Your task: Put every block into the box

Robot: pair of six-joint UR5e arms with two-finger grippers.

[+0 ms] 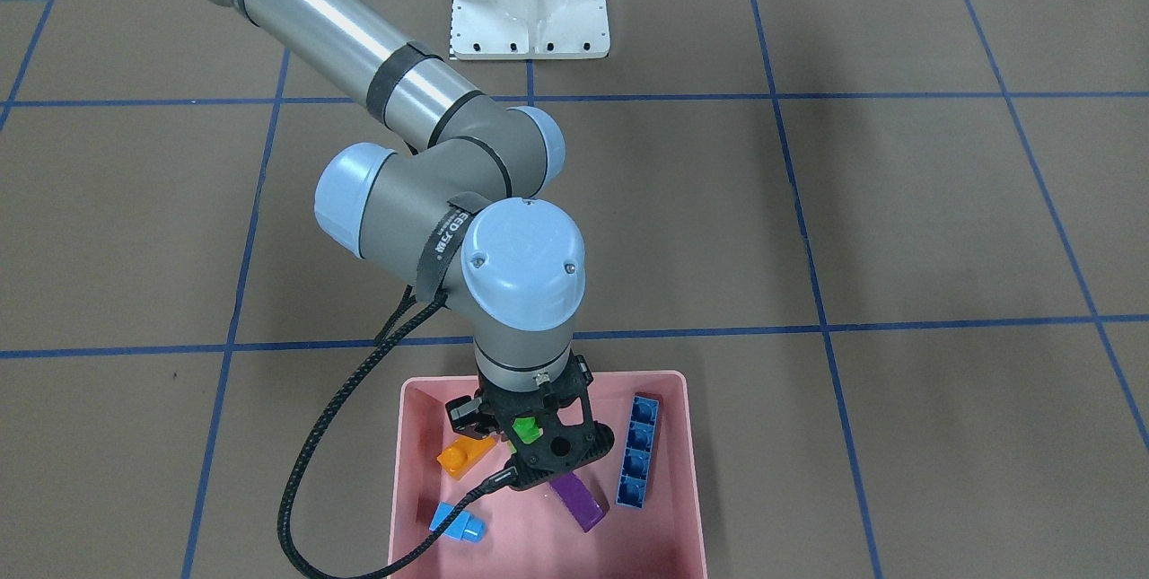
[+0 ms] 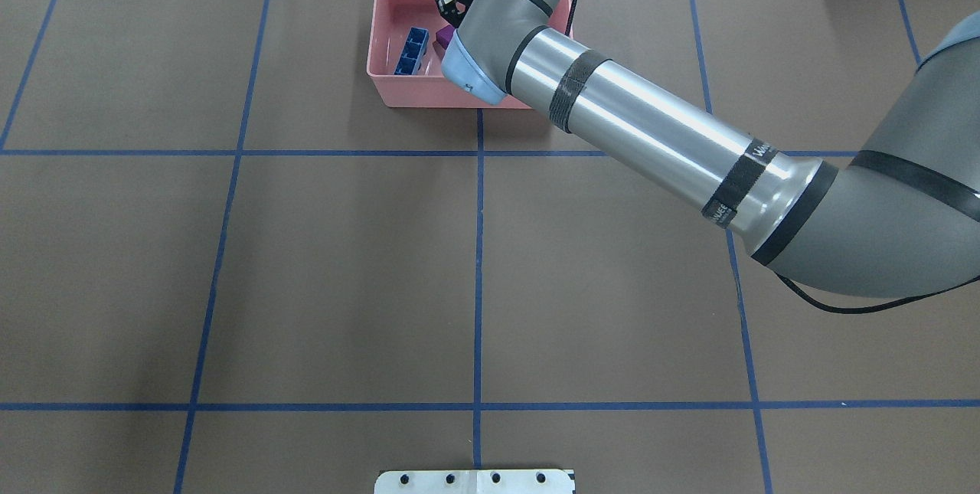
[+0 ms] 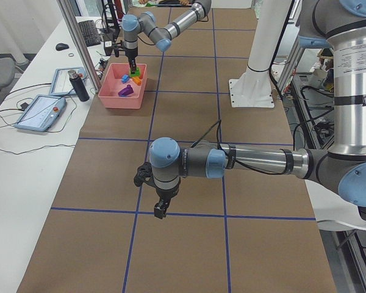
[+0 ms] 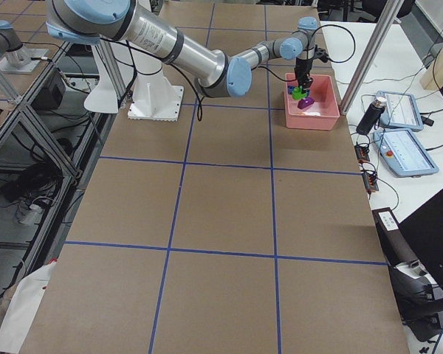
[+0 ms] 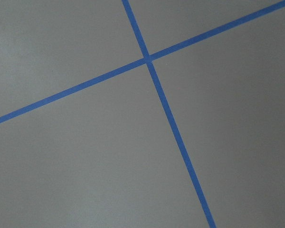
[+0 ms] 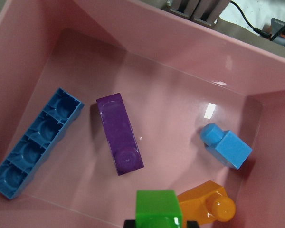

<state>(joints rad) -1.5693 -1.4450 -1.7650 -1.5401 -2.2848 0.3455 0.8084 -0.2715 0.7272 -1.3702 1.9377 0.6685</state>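
robot lab: taped-grid table (image 3: 189, 256), teach pendant (image 3: 39, 113), metal framing (image 3: 79, 43)

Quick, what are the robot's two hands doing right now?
Left gripper: open and empty, above the table.
Right gripper: opening to let go of the green block, above the box.

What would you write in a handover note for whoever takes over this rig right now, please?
The right gripper is opening to let go of the green brick over the pink bin.
The left gripper hangs over the table, far from the bin; it is open.
Lying in the bin: long blue brick, purple brick, light-blue brick, orange brick.
Done: four bricks in.
Left: drop the green brick into the bin.
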